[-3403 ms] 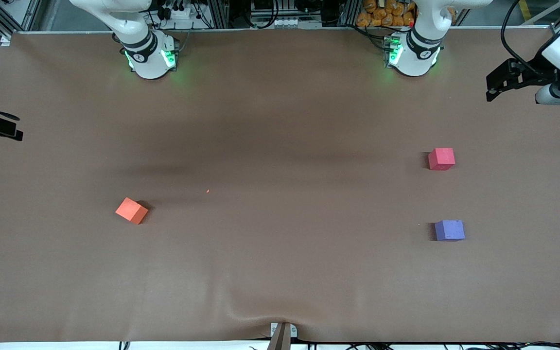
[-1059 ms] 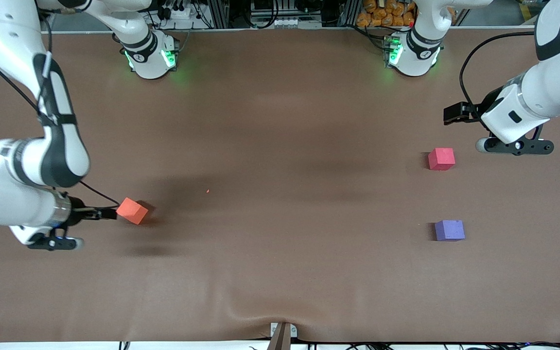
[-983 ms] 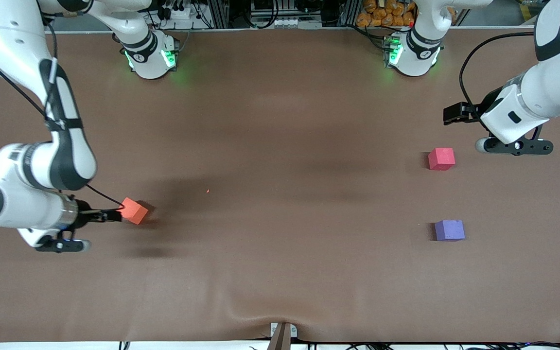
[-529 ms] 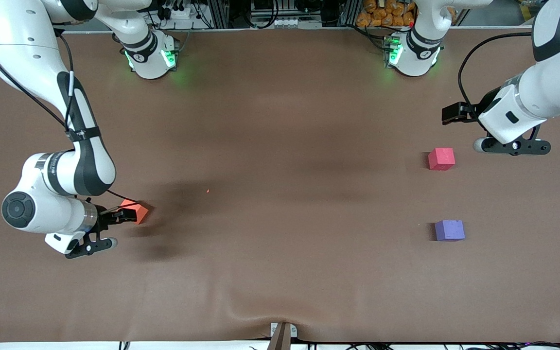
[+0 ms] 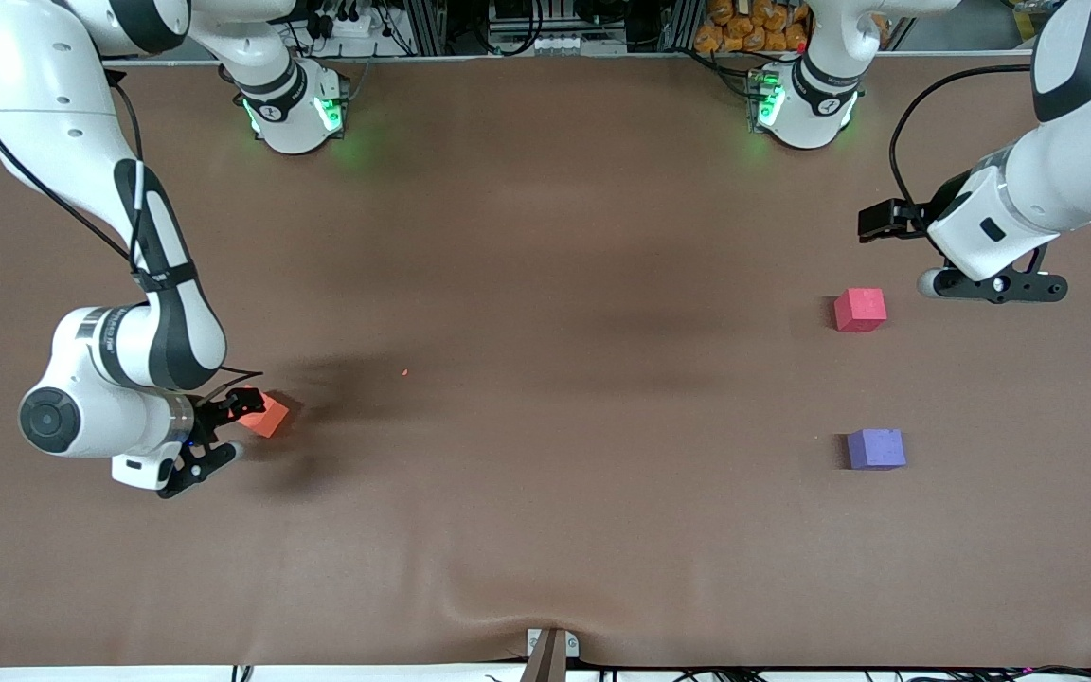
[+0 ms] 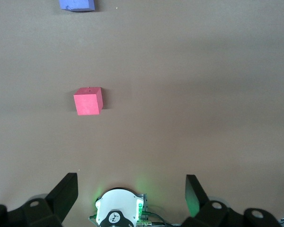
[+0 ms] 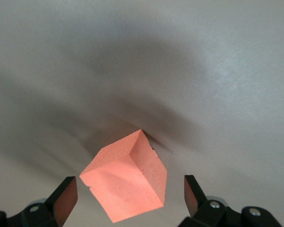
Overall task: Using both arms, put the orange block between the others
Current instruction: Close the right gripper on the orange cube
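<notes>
Robot lab: alu frame rig (image 5: 432, 24), cables (image 5: 545, 43).

The white jointed right arm bends low, its black two-finger right gripper (image 5: 241, 405) spread wide; the white left arm's black left gripper (image 5: 872, 225) hangs open, waiting.

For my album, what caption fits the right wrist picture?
Open right claw coming around the orange block on the brown table.
</notes>
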